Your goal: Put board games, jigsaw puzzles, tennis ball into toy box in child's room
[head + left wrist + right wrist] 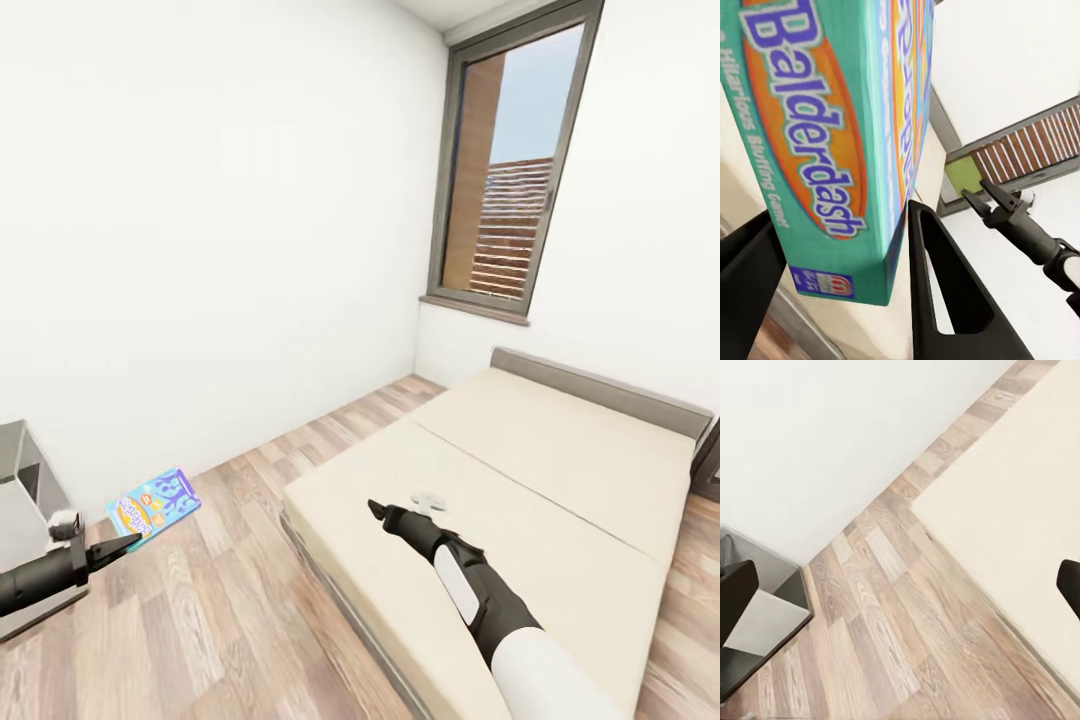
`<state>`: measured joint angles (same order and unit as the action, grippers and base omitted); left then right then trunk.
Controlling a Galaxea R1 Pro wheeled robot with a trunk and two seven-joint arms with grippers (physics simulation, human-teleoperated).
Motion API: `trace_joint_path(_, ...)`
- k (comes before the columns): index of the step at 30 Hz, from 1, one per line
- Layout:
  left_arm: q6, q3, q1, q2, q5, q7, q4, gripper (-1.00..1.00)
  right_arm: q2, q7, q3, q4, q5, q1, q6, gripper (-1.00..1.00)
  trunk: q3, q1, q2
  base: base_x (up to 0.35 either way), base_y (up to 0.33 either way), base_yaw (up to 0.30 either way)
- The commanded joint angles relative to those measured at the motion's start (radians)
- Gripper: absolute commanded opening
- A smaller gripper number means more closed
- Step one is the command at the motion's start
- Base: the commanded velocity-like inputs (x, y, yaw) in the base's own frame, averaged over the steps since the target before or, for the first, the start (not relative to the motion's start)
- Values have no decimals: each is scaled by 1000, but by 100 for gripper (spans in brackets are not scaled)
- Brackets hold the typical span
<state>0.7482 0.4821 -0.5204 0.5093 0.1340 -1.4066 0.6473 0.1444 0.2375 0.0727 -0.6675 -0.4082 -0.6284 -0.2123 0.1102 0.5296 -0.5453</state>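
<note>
the small flat teal-and-blue printed game box (154,506) carries an orange oval with the purple word "balderdash" on its face and orange-and-blue print down its narrow side. it hangs in the air above the wood-plank floor (230,610), off the near corner of the bed, tilted, with one end clamped between the two black fingers (945,300) of the left end effector (125,543). one game box is in sight. the right end effector (377,510) reaches over the large bed with the plain cream cover and grey padded headboard (560,470); its two black fingers stand apart with nothing between them. just past its tip a small whitish thing (430,499) lies on the cover, too small to tell what it is. one grey-framed window (510,165) sits in the white wall beyond the bed. at the left edge stands part of a grey surface (25,500).
</note>
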Motion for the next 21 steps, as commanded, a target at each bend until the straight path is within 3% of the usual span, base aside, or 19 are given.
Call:
trace_joint_path(1,11,1,-1,0,3,-3,0,-100,0,0,4,-1,-8,-1,-6,100,3,1,-2,270,7,233)
trace_joint_path(12,12,1,-1,1,3,-4,0,-100,0,0,15,0,-7,-1,-6,100,13,1,-2,236,119,238)
trace_joint_path(21,9,2,-1,2,3,-9,0,-100,0,0,15,0,-8,-1,-6,100,22,1,-2,9,190,242)
